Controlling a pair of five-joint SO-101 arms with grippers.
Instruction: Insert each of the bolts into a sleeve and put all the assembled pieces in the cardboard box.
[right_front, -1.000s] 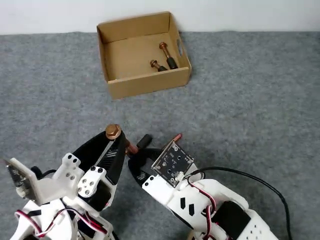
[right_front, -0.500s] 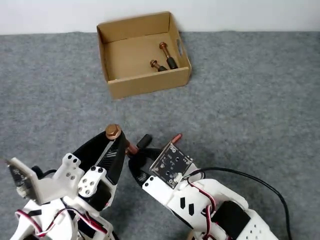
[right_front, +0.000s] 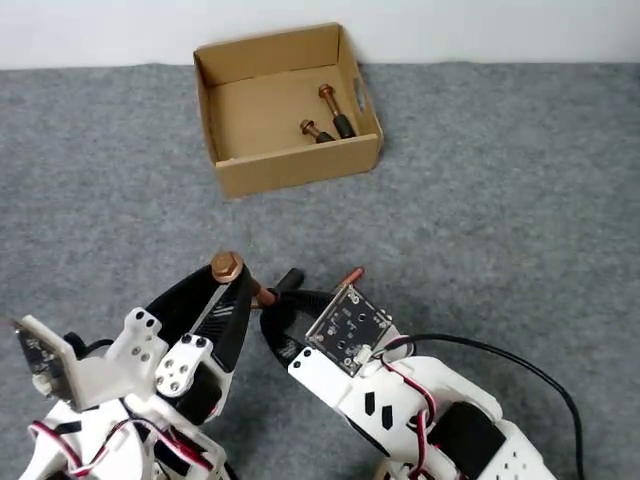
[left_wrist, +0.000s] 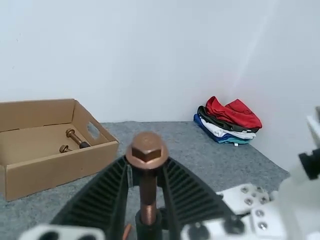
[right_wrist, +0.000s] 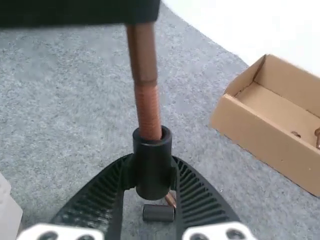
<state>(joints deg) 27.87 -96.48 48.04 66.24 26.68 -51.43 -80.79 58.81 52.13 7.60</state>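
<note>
Clamps copper bolt (left_wrist: 146, 150) in left gripper (left_wrist: 147, 169) fingers, black sleeve (right_wrist: 151, 150) in right gripper (right_wrist: 151, 172) fingers; nudges sleeve slightly versus a second ago, threaded tip entering, insertion seemingly begun.

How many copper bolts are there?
4. In the cardboard box: far bolt, near bolt. Held bolt in the left gripper. Loose bolt on carpet beside right arm. Others may be hidden.

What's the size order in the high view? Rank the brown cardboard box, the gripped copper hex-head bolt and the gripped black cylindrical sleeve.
1. brown cardboard box, clearly largest.
2. copper hex-head bolt.
3. black cylindrical sleeve.
Bolt and sleeve are partly hidden, so their order is unsure.
</note>
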